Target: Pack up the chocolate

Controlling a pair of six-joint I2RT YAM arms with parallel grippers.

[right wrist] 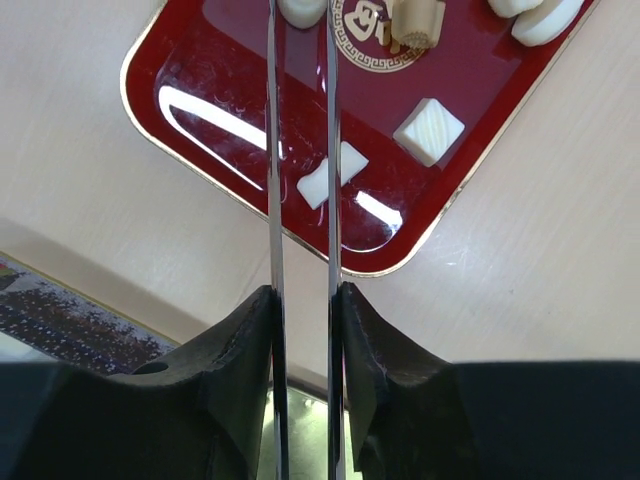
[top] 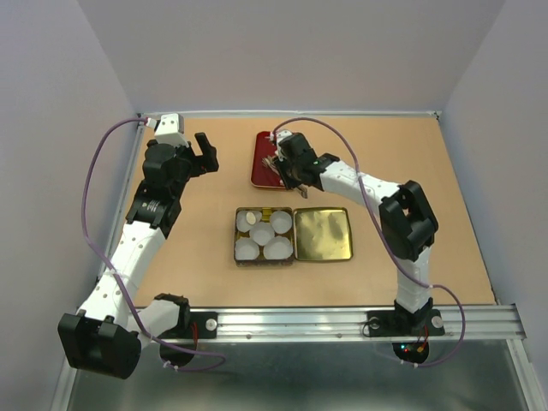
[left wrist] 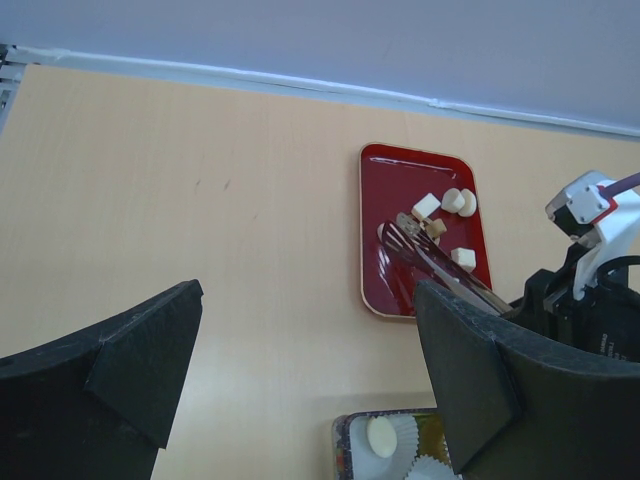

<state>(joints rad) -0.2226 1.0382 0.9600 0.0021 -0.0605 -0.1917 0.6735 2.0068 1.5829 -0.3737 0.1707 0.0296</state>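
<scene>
Item: my right pincer [right wrist: 305, 330], pressed on metal tweezers [right wrist: 271, 180]; their arms over far red tray [right wrist: 200, 60], chocolate [right wrist: 430, 130] there. Left pincer [left wrist: 308, 300]: spread wide, empty.

left arm bent, claw [top: 207, 153] wide open, raised; right arm reaching forward, claw [right wrist: 305, 293] clamped on tweezers [right wrist: 272, 150]

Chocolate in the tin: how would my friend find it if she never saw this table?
Find the open gold tin in the middle of the table. Its left half holds five white paper cups, and the chocolate lies in the far-left one. It is a round cream disc, and the other cups look empty.
</scene>
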